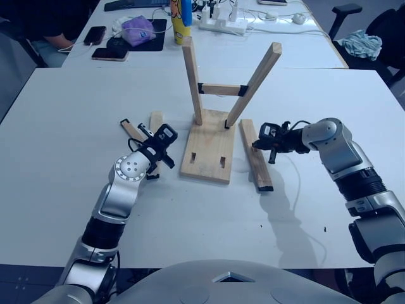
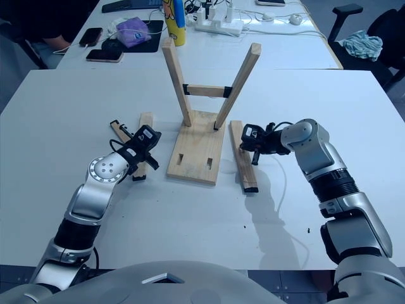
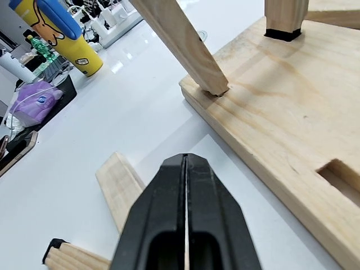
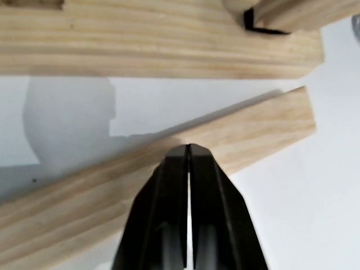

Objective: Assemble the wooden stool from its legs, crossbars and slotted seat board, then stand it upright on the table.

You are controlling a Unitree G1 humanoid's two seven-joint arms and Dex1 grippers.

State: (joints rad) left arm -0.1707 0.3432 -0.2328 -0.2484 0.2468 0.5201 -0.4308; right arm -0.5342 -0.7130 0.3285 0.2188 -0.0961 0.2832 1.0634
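My right gripper hangs over the far end of the loose leg, its fingers pressed together on nothing. That leg lies flat on the table, just beside the seat board's right edge. Its long axis runs from the table's far edge towards the near edge, dark-capped end nearest me. My arm comes in from the table's right side, and the claw would open nearly along that axis, so I judge it must turn before it can pinch. Two legs with a crossbar already stand in the board, and the near slots are bare. My left gripper, also closed and empty, sits over the spare pieces left of the board, well apart from this leg.
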